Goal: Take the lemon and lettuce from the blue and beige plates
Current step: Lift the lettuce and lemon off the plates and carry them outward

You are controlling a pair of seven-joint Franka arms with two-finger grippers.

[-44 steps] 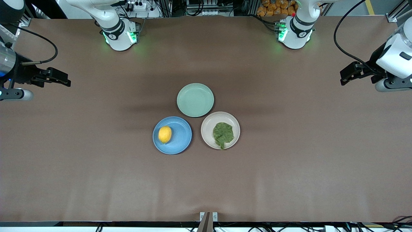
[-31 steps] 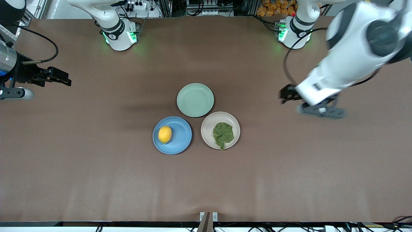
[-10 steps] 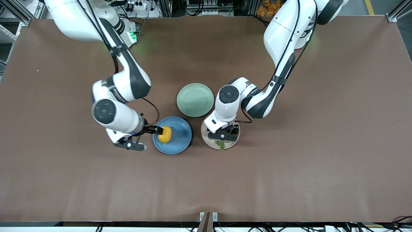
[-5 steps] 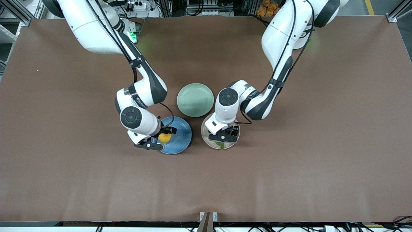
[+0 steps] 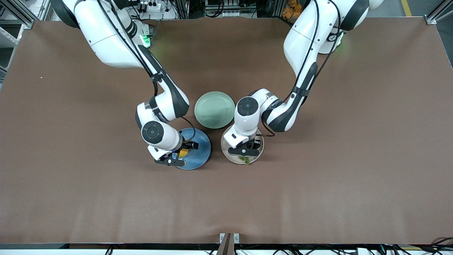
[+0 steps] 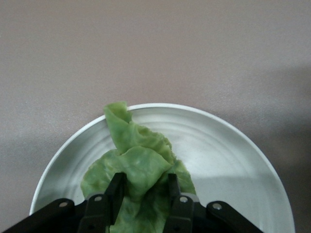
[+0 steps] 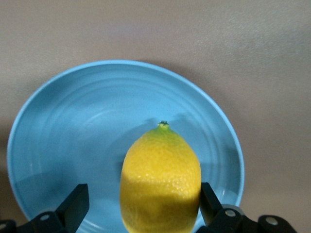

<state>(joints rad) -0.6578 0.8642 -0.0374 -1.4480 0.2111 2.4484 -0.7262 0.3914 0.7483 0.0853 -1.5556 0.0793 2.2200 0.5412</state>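
A yellow lemon (image 7: 160,179) lies on the blue plate (image 7: 73,136). My right gripper (image 7: 141,199) is low over it, open, with a finger on each side of the lemon; one finger is close against it, the other stands apart. In the front view only a bit of the lemon (image 5: 183,153) shows under the right gripper (image 5: 181,154). A green lettuce leaf (image 6: 136,165) lies on the beige plate (image 6: 233,160). My left gripper (image 6: 145,187) is closing on the leaf, which bunches up between the fingers. The left gripper (image 5: 244,150) covers most of the lettuce (image 5: 245,160).
An empty pale green plate (image 5: 214,109) sits farther from the front camera, close to the blue plate (image 5: 201,147) and the beige plate (image 5: 259,150). Both forearms lean in over the middle of the brown table.
Both arms swung in from the table's ends and came down on the plates. In the last second the right gripper slid in around the lemon; the left gripper stayed on the lettuce.
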